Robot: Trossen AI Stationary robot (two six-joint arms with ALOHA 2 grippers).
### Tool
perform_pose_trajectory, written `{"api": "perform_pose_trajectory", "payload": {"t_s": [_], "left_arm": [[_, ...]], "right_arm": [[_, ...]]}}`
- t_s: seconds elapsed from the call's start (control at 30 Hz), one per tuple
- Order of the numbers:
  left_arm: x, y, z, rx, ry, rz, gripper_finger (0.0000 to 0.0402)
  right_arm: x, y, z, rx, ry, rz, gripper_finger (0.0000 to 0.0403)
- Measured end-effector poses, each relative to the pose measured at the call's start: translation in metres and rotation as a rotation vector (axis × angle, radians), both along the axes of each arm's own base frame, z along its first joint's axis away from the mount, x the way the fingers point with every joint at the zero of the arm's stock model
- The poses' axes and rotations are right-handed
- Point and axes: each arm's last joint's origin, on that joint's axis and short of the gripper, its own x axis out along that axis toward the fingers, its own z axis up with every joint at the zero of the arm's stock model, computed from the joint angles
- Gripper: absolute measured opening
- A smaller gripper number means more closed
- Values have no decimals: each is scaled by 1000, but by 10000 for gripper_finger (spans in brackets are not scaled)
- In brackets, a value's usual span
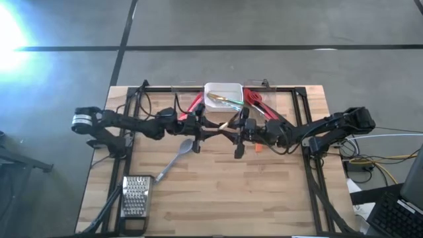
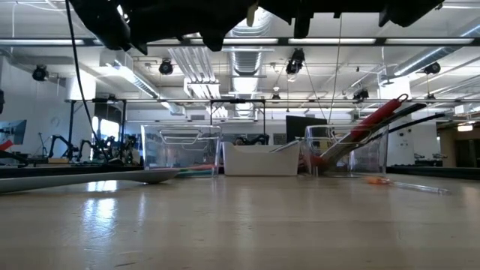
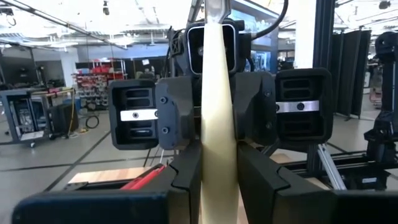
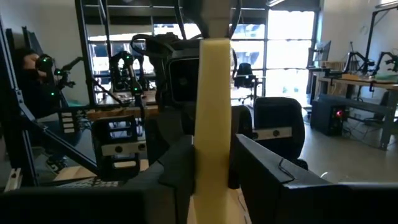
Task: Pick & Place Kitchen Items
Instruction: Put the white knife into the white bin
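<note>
Cream spatula handle (image 3: 217,124) pinched between left tool (image 3: 219,186) and right tool (image 4: 212,180) above counter's middle: light, stiff, slim, best gripped mid-shaft.

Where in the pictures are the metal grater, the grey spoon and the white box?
Metal grater (image 1: 135,194), high view, middle of its holed face.
Grey spoon (image 1: 187,145), high view, on its bowl.
White box (image 1: 223,86), high view, on its far rim.
</note>
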Motion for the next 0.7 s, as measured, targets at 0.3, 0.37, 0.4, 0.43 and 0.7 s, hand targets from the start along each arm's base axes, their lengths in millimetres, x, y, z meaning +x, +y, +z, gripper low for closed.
{"api": "perform_pose_trajectory", "payload": {"t_s": [0.3, 0.37, 0.4, 0.43, 0.7], "left_arm": [[-2, 2, 0, -5, 24, 7, 81], [-1, 3, -1, -28, 39, 4, 81], [-1, 3, -2, -42, 53, 2, 81], [-2, 3, -2, -55, 71, 6, 81], [-25, 6, -1, -90, 318, 178, 257]], "right_arm": [[0, 1, 0, -34, 10, -2, 56], [0, 1, -1, -32, 14, -2, 56], [0, 1, -1, -31, 18, -2, 56], [-1, 1, 0, -30, 26, -4, 56], [-1, -21, 44, -24, 301, -182, 56]]}}
